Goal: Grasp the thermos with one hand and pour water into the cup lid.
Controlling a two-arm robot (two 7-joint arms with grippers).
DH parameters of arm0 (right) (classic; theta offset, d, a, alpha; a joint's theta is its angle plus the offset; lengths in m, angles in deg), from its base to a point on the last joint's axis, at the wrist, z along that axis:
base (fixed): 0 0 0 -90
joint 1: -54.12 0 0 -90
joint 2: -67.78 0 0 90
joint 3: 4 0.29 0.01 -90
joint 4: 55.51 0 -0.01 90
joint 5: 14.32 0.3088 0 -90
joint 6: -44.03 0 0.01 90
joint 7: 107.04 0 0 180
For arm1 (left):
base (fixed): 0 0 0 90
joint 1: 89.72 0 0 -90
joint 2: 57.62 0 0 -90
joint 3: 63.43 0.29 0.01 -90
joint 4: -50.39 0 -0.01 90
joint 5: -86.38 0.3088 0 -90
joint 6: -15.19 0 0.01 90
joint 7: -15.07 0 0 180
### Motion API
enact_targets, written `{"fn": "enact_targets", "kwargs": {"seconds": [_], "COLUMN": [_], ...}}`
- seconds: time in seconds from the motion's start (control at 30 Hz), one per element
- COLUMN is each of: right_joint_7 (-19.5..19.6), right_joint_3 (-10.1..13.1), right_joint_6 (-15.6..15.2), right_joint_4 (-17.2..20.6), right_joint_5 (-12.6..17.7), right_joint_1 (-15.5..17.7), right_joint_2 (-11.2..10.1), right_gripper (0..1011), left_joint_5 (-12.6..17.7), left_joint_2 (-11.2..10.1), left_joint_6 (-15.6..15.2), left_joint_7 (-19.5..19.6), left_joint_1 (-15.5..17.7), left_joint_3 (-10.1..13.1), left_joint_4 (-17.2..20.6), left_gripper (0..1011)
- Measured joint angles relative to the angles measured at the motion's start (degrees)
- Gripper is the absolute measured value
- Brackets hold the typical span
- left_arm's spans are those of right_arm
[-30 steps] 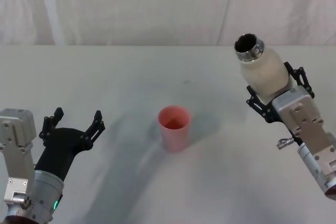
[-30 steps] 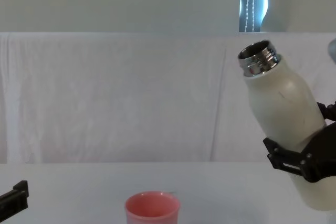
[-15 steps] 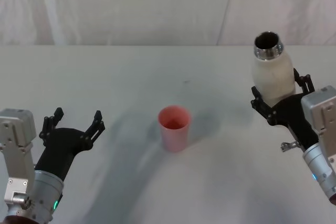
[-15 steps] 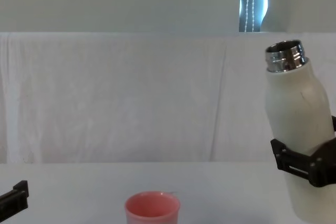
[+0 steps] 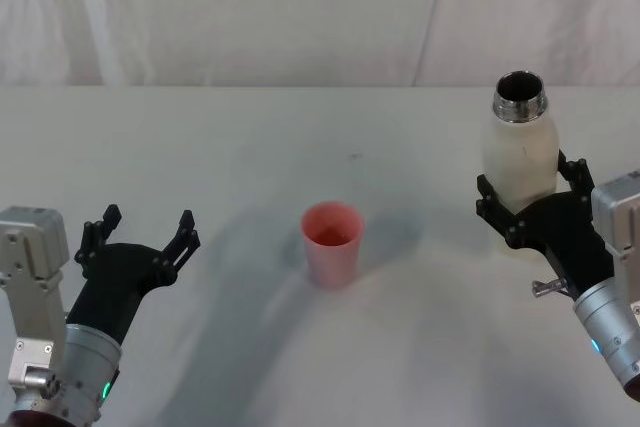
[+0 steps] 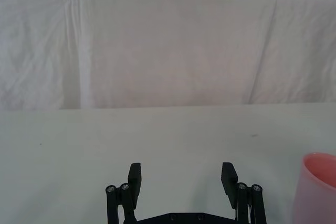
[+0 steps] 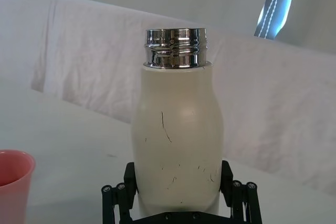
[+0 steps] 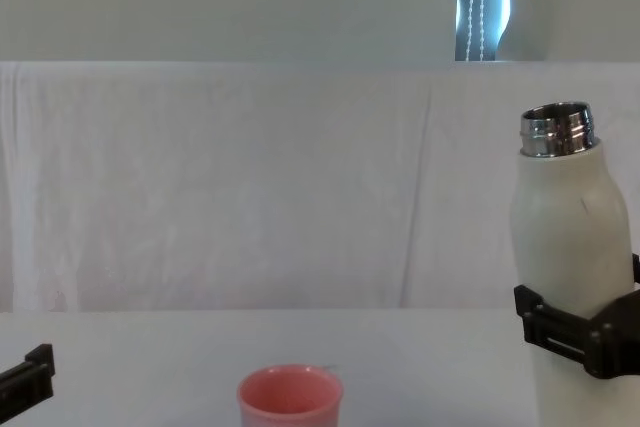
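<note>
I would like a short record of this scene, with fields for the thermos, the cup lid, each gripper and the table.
thermos: cream-white thermos, upright, steel neck open with no cap, at the table's right side
cup lid: pink cup lid, upright near the table's middle, apart from the thermos and to its left
right gripper: right gripper shut on the thermos's lower body
left gripper: left gripper open, holding nothing, at the near left, left of the cup lid
table: white table with a white cloth hanging behind it
</note>
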Motion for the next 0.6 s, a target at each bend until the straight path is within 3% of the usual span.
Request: {"fn": "enact_targets", "kwargs": {"seconds": [0.6], "right_joint_7": [-1.7], "right_joint_3": [0.4], "right_joint_6": [-0.1], "right_joint_4": [-0.9], "right_joint_5": [4.9], "right_joint_1": [-0.1], "right_joint_2": [-0.2], "right_gripper": [959], "left_joint_5": [0.0], "left_joint_2": [0.0], "left_joint_6": [0.0], "left_joint_7": [0.0], "left_joint_1": [0.0], "left_joint_3": [0.0], "left_joint_4": [0.0], "left_gripper": [1001]}}
